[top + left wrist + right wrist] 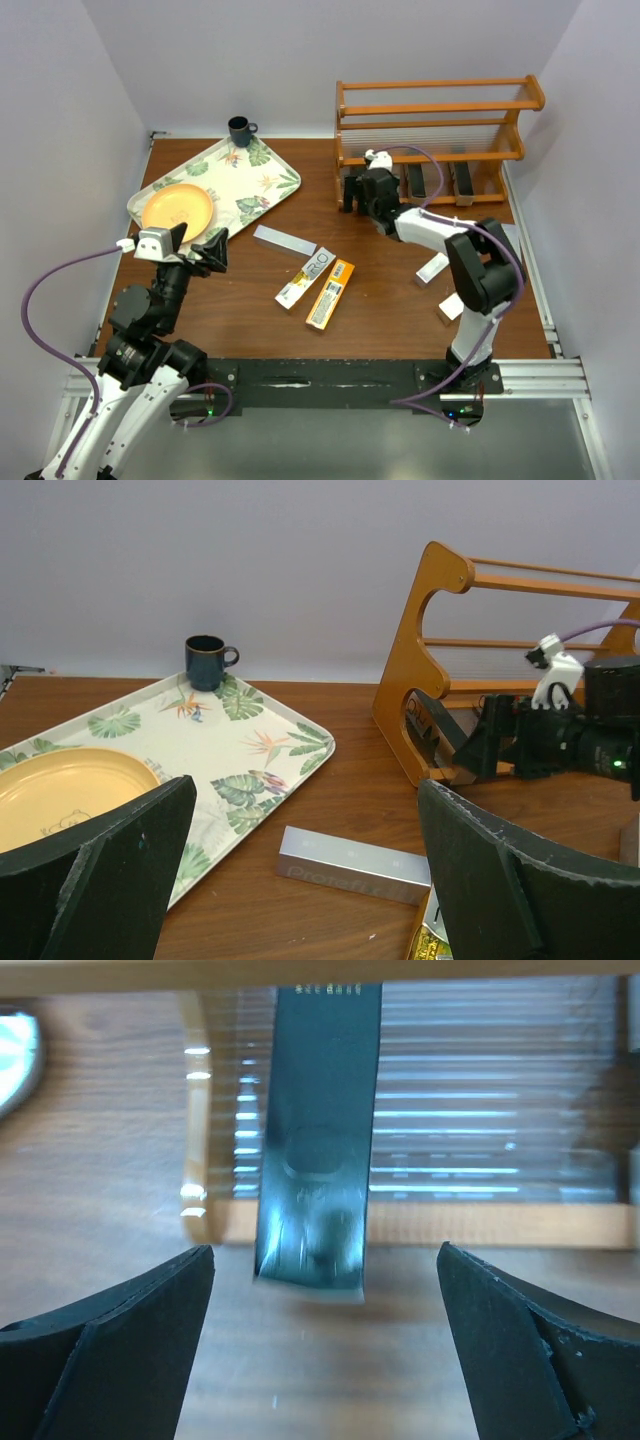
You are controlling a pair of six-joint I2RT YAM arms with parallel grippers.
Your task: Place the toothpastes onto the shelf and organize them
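The shelf (437, 125) stands at the upper right of the overhead view, against the back wall. The right jaws are at its lower left corner, spread wide and holding nothing. In the right wrist view a black toothpaste box (320, 1110) lies lengthwise in the gap between them, clear of both sides. It rests on the bottom tier, with its near end jutting out over the front rail. Two more black boxes (415, 180) (463, 180) lie on the same tier farther right, well apart from each other.

The left jaws hover at the left of the overhead view, beside the yellow plate (178, 210). They are also fully spread and empty.

The other toothpastes lie on the tabletop (230, 310):
- In the middle, a silver-grey box (285, 240), a white-and-yellow box (303, 278) and an orange box (330, 293) lie close together.
- Another silver-grey box (432, 268) and a pale one (450, 307) lie at the lower right, beside the right arm.

The plate rests on a leaf-patterned tray (255, 180) at the upper left. A dark blue mug (240, 130) stands on the tray's far corner.
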